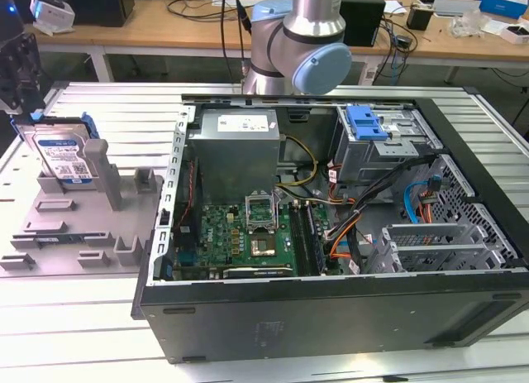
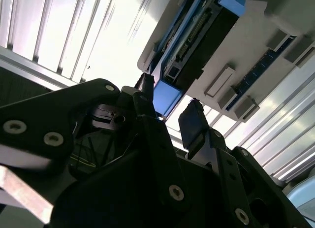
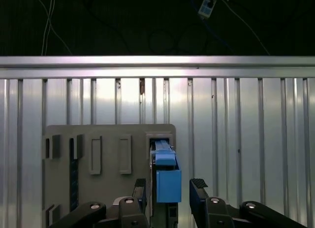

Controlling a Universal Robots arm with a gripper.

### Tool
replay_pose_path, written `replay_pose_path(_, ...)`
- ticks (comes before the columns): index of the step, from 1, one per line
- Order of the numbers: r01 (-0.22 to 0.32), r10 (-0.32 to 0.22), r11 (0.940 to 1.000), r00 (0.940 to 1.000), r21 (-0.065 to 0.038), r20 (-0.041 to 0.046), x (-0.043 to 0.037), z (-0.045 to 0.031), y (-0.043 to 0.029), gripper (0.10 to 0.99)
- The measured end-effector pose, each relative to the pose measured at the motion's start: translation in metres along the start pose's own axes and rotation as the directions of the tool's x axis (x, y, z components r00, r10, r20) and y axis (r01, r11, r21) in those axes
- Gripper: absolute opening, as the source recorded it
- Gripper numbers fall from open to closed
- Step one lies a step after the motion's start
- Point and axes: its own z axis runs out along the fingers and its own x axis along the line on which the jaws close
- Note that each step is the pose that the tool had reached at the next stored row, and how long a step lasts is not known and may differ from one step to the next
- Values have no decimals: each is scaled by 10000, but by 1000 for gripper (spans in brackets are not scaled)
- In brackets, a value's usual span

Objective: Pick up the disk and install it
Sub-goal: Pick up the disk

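- In the exterior view, bright, even light falls from above, leaving soft shadows inside the computer case (image 1: 331, 308).
- In the second wrist view, the slatted table (image 2: 54, 31) burns out to white glare, and the gripper (image 2: 170, 96) is a near-black silhouette.
- In the first wrist view, the slats gleam, and the far background is dark.

We find the disk (image 1: 59, 155) standing upright on its edge in a slot of the grey holder (image 1: 74, 227), at the exterior view's left. Silver body, white-and-blue label facing outward. Its blue carrier bracket (image 3: 168, 181) frames it, seen end-on in the first wrist view.
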Motion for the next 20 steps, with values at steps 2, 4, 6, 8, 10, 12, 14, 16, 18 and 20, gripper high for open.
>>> replay_pose_path(2, -2, 2, 10000, 10000, -2, -2, 2, 10, -4, 482)
replay_pose_path(4, -1, 1, 10000, 10000, 14, -12, 4, 36, -6, 482)
replay_pose_path(6, 0, 0, 10000, 10000, 46, -37, 5, 51, -7, 482)
replay_pose_path(8, -3, 3, 10000, 10000, 90, -79, 5, 70, -8, 482)
replay_pose_path(10, -3, 4, 9999, 9999, 117, -101, 5, 88, -7, 482)
replay_pose_path(12, -4, 5, 9999, 9999, 130, -102, 1, 119, 30, 482)
replay_pose_path(14, -4, 5, 9999, 9999, 131, -102, -8, 133, 49, 482)
replay_pose_path(16, -3, 4, 9999, 9999, 129, -103, -8, 144, 48, 482)
replay_pose_path(18, -4, 5, 9999, 9999, 131, -103, -9, 155, 41, 482)
replay_pose_path(20, -4, 5, 9999, 9999, 134, -103, -16, 159, 36, 482)
